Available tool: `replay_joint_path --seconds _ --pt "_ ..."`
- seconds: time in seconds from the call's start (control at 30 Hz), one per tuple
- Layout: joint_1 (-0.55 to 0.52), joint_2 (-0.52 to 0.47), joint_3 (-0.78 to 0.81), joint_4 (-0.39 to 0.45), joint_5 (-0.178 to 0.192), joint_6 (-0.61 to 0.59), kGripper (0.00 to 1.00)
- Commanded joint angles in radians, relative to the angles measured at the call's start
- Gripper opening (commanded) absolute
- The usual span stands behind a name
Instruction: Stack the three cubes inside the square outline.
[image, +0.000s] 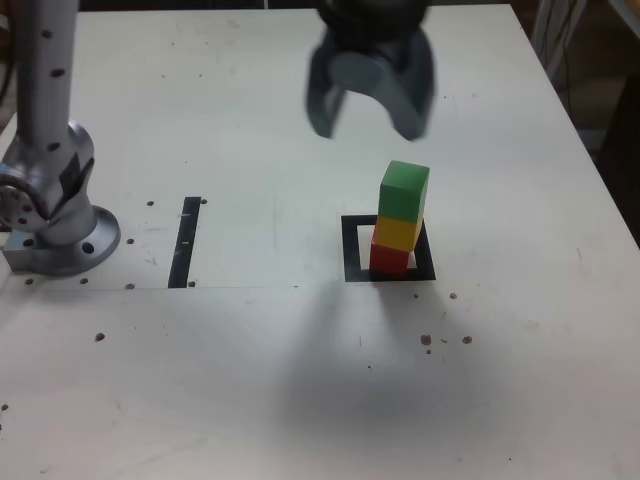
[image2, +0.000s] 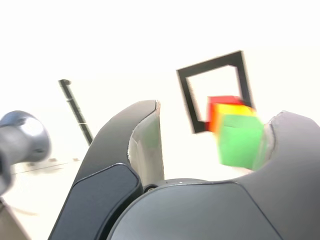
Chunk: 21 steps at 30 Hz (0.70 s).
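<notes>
- Because the three cubes already stand one on another, the gripper (image: 368, 115) hangs empty above them in the upper middle of the exterior view, its jaws spread wide and holding nothing.
- The red cube (image: 389, 257) sits at the bottom, on the pale centre of the square outline (image: 352, 250), right of centre in the exterior view; it looks pushed toward the near part of the frame rather than centred.
- The yellow cube (image: 397, 232) rests on the red one, and the green cube (image: 404, 191) tops the pile.
- The upper two look slightly offset from the red, so the column seems to lean a little; I'd call it steady enough, but a nudge could topple it.
- In the wrist view the green cube (image2: 240, 139) shows between the parted fingers, apart from both.
- The thin black strip (image: 186, 242) lies well apart on the table (image: 250, 380), left of centre, by the arm's base (image: 55, 225).
- To my eye the stacking is done.
</notes>
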Motion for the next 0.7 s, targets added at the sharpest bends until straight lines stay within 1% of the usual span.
replay_joint_path --seconds 0.0,0.07,0.13,0.23,0.33,0.43,0.53,0.67 --pt "0.029 -0.148 0.052 0.012 -0.010 0.008 0.99" --pt "0.063 -0.217 0.117 0.009 -0.031 0.018 0.99" --pt "0.093 -0.264 0.173 0.007 -0.056 0.027 0.99" --pt "0.129 -0.310 0.258 0.004 -0.093 0.037 0.99" --pt "0.151 -0.350 0.362 -0.004 -0.120 0.035 0.99" --pt "0.159 -0.399 0.489 -0.033 -0.148 0.019 0.99" --pt "0.159 -0.436 0.599 -0.091 -0.183 0.003 0.99" --pt "0.160 -0.466 0.744 -0.227 -0.227 -0.013 0.99"
